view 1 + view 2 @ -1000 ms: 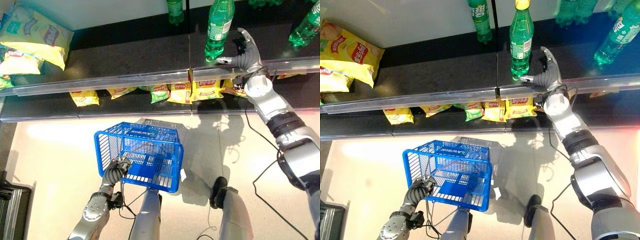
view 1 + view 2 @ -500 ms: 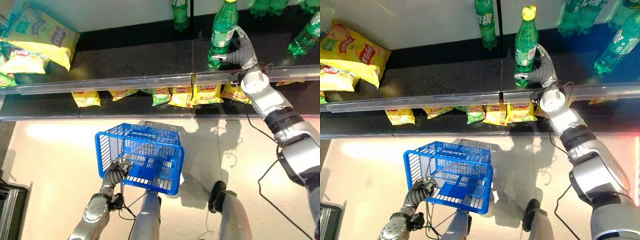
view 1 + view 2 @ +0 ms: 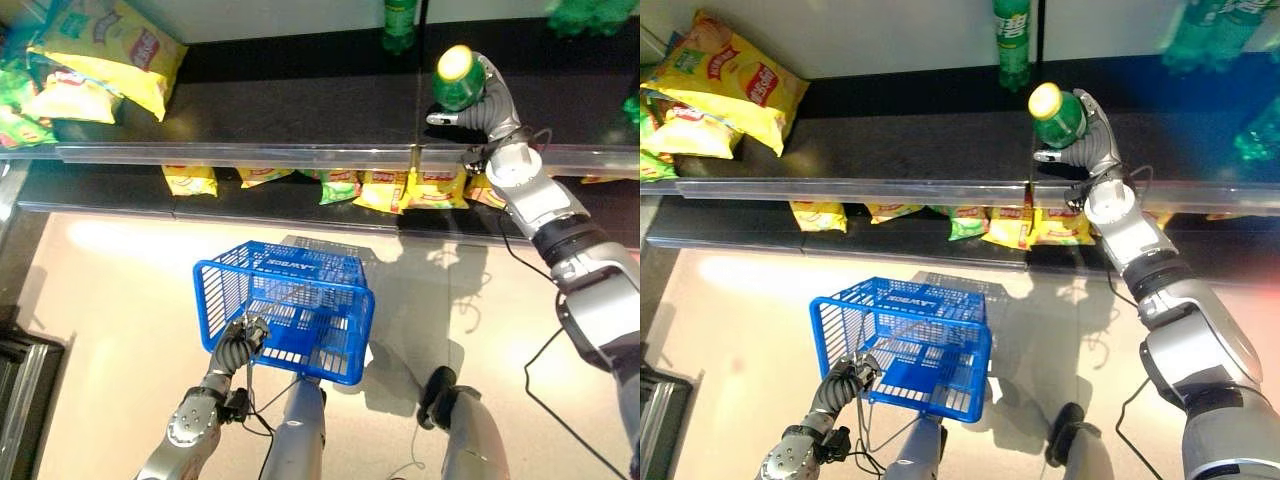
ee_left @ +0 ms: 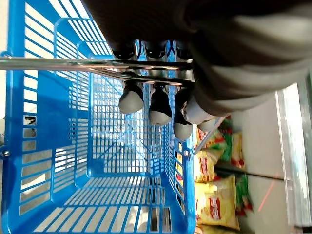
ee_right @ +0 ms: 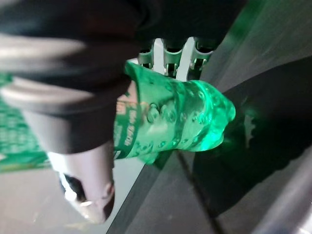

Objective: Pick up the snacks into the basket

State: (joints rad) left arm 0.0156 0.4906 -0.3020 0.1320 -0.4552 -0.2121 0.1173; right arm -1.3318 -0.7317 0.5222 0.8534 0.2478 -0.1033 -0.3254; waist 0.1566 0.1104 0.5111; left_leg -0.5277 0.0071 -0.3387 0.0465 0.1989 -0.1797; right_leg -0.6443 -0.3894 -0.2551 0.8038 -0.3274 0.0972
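Observation:
My right hand [image 3: 495,108] is up at the top shelf, fingers curled round a green soda bottle [image 3: 458,82]. The bottle is off the shelf and tipped so its yellow cap faces me. In the right wrist view the bottle's ribbed base [image 5: 180,117] sticks out past the hand, with the thumb [image 5: 83,161] across the label. Low down, my left hand [image 3: 236,346] is shut on the metal handle [image 4: 73,63] of the blue wire basket [image 3: 355,340], which hangs empty over the floor. Yellow snack bags [image 3: 115,55] lie on the top shelf at far left.
Small yellow and green snack packets [image 3: 400,190] line the lower shelf under the metal shelf rail [image 3: 250,155]. Another green bottle [image 3: 1012,40] stands at the back of the top shelf, and more are blurred at the far right. Pale floor lies around the basket.
My right hand has closed on the green bottle, lifted it off the shelf and tipped it cap-first toward me. The camera has shifted. The left hand still holds the basket.

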